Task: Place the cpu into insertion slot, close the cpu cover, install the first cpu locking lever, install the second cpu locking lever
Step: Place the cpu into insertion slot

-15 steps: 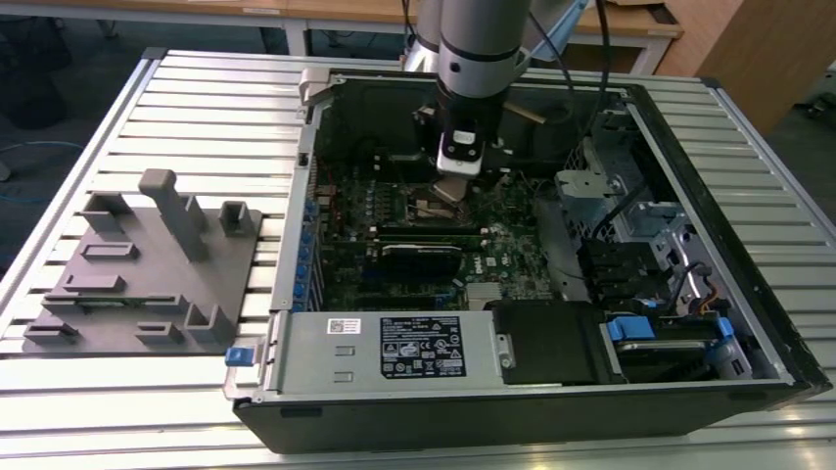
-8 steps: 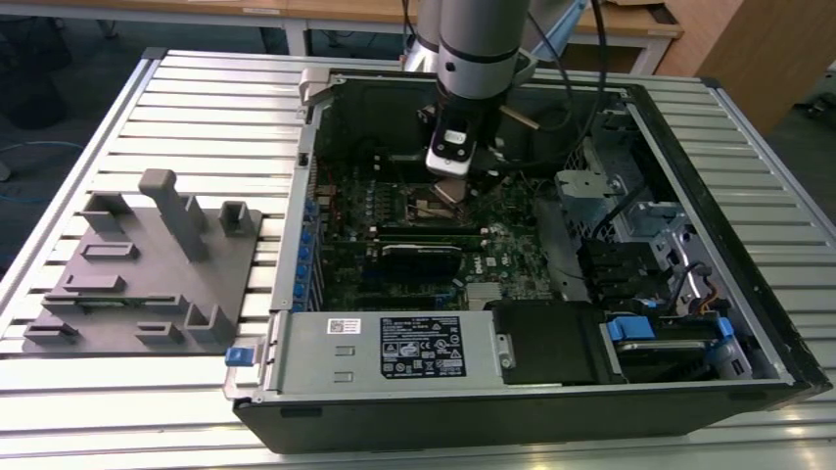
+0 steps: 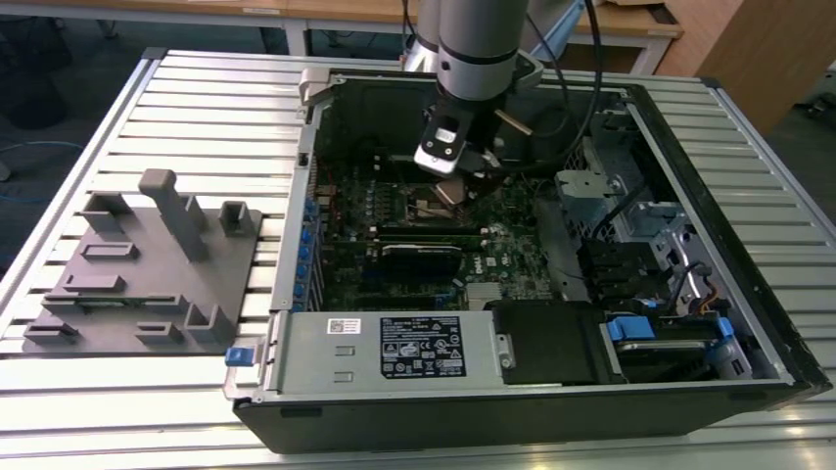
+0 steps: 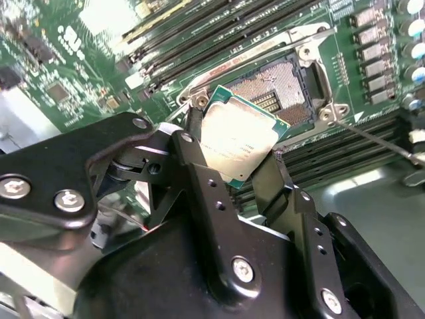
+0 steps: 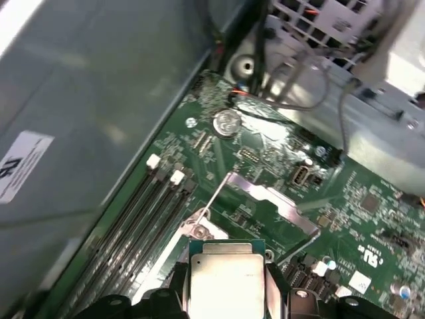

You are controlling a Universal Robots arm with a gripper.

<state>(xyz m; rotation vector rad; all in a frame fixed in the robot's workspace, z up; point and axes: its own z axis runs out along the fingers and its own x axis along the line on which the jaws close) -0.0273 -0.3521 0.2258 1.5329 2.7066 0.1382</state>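
Currently the gripper pinches the tilted cpu by two opposite edges just above the open insertion slot, partly hiding it, with long memory slots flanking both sides.

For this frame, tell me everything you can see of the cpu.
The cpu is a small flat square chip with a dull silver-bronze metal top, faintly printed, and a thin green rim. The gripper holds it by two opposite edges between its black fingers, clear of the board. The bare insertion slot lies just beyond it in the second wrist view, so it is not seated. Nothing but the fingers appears to touch it.
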